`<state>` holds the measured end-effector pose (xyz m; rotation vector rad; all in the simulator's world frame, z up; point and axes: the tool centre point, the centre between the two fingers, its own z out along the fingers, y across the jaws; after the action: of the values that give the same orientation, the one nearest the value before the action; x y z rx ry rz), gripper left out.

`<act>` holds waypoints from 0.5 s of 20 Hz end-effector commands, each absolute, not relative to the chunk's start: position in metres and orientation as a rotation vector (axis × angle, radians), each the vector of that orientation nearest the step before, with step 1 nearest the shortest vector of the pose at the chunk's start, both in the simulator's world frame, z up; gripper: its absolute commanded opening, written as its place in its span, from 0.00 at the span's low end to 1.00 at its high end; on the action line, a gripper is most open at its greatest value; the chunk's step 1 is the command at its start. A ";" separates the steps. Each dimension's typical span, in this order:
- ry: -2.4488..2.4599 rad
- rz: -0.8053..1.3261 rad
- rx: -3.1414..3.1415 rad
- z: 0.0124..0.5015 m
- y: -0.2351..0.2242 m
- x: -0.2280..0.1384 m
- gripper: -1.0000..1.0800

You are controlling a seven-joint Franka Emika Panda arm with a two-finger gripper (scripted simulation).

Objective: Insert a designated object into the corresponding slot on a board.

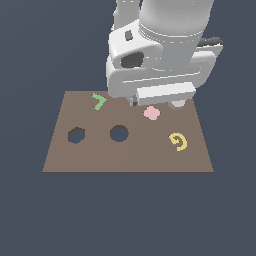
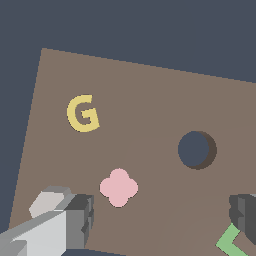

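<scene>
Dark void surrounds the brown board (image 1: 127, 155); the open hand (image 2: 160, 220) probably nears the stiff, light hexagonal block (image 2: 48, 201), best pinched across opposite flats

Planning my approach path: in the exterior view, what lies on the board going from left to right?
Hexagonal slot → green angled piece → round hole → pink lobed piece → yellow G-shaped piece, all on the board.

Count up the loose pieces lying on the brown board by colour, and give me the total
Green: 1, the angled piece
Pink: 1, the lobed piece
Yellow: 1, the G-shaped piece
Pale grey-white: 1, the hexagonal block, mostly hidden by the arm in the exterior view
Total: 4
</scene>
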<state>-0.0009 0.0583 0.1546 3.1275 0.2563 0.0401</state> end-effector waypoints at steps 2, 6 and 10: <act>0.380 0.032 3.117 0.136 0.083 -0.013 0.96; 0.575 0.021 3.089 0.106 0.118 -0.035 0.96; 0.750 0.011 3.053 0.079 0.148 -0.059 0.96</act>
<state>-0.0501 0.1378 0.0890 3.0673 0.6857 0.0135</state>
